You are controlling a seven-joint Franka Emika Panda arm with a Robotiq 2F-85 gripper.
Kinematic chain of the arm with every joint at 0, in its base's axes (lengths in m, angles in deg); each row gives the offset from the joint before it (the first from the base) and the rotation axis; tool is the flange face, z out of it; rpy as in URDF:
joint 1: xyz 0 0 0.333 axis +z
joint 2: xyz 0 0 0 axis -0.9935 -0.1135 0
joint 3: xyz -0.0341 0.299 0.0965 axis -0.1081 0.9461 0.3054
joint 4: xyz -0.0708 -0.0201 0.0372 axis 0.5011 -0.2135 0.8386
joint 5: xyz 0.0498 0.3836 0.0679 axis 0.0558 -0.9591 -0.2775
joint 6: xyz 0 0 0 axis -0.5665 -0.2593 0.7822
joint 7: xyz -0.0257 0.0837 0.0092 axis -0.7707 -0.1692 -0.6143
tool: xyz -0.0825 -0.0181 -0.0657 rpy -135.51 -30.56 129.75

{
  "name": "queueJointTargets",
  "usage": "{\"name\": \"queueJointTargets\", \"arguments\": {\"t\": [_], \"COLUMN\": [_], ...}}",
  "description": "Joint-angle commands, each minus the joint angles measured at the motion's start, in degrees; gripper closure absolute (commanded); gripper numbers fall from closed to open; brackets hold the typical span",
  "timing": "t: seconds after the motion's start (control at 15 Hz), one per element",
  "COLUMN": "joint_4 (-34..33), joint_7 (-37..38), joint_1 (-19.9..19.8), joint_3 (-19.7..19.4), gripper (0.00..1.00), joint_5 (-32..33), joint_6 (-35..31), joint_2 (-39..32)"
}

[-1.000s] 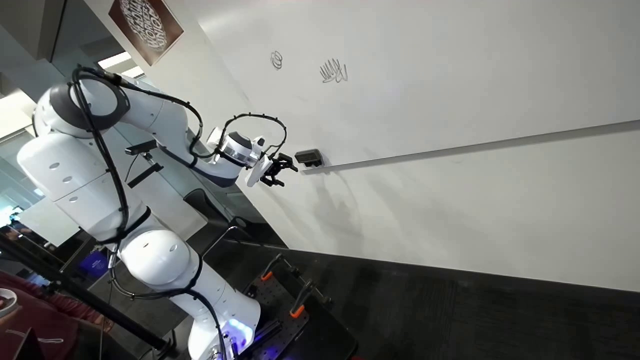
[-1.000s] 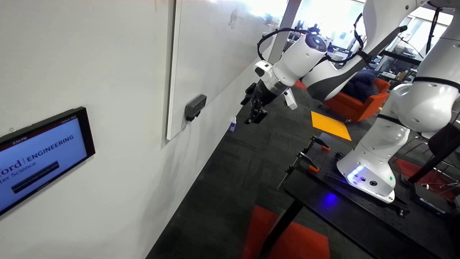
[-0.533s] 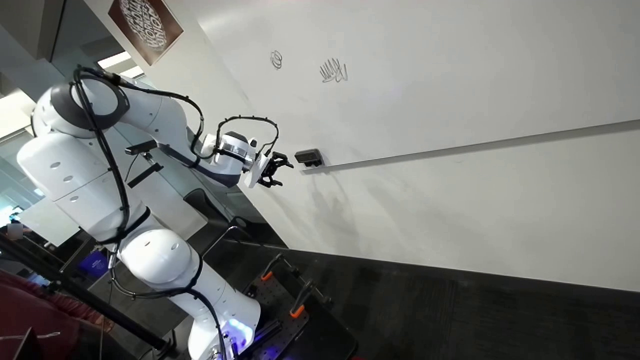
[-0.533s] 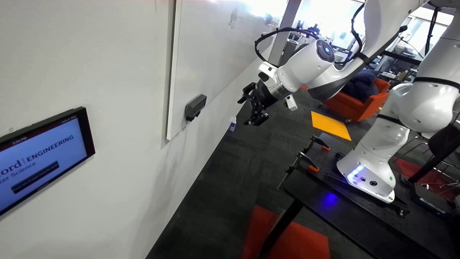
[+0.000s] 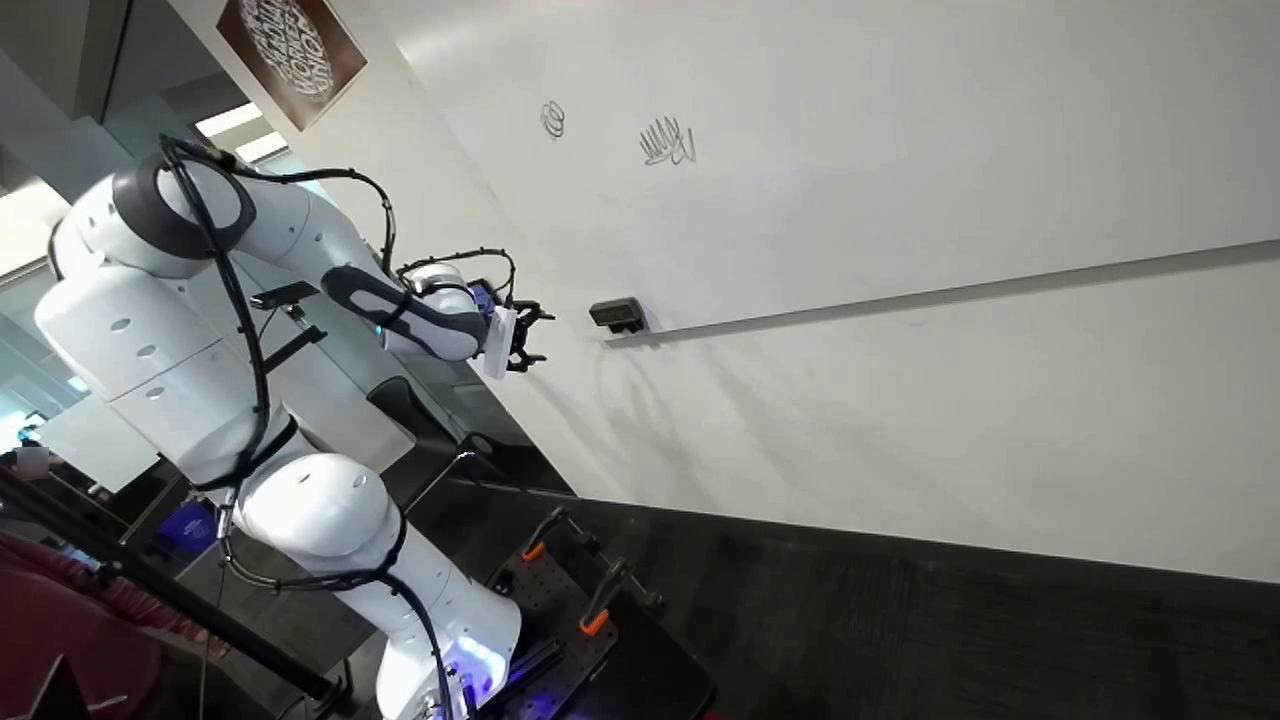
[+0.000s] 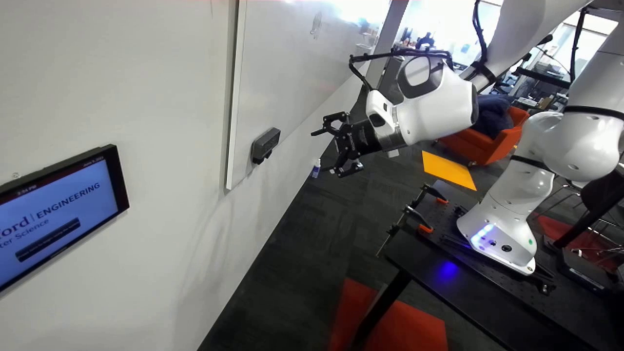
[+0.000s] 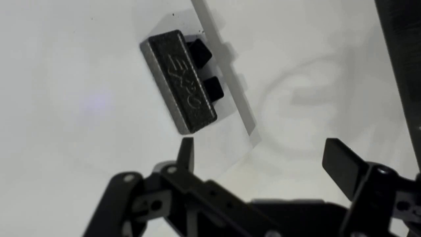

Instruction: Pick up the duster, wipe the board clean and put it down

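The duster is a dark block [image 7: 181, 82] marked EXPO, with two small black pieces on its ledge side. It sits at the whiteboard's lower corner, at the end of the grey ledge, and also shows in both exterior views [image 5: 618, 315] [image 6: 265, 145]. The whiteboard [image 5: 900, 150] bears two dark scribbles, a small loop [image 5: 553, 120] and a zigzag [image 5: 667, 142]. My gripper [image 7: 260, 148] is open and empty. In both exterior views it [image 5: 545, 338] [image 6: 325, 152] stands off the wall, apart from the duster. In the wrist view the duster lies ahead of the left finger.
The grey ledge [image 5: 950, 295] runs along the board's lower edge. A wall screen [image 6: 58, 214] hangs beside the board. A black table with orange clamps [image 6: 425, 228] carries the arm base. A spray bottle [image 6: 316, 168] stands on the floor by the wall.
My gripper has drawn back from the duster and turned, and it now points more squarely at the wall. The wrist has swung round. The duster and scribbles have not moved.
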Motion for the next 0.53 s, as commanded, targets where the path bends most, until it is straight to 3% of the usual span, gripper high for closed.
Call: {"name": "queueJointTargets", "arguments": {"t": [0.0, 0.13, 0.2, 0.27, 0.47], "joint_4": [0.23, 2.08, 2.28, 2.36, 2.07], "joint_7": [14.09, 20.59, 22.23, 18.63, 19.12], "joint_1": [1.61, -0.39, -1.39, -0.99, -2.07], "joint_3": [2.0, 2.7, 2.3, 3.58, 4.1], "gripper": [0.0, 0.0, 0.0, 0.0, 0.0], "joint_5": [16.17, 24.21, 24.74, 21.39, 21.81], "joint_6": [8.82, 15.06, 16.88, 13.65, 14.65], "joint_2": [-4.6, -9.27, -11.52, -7.44, -10.14]}}
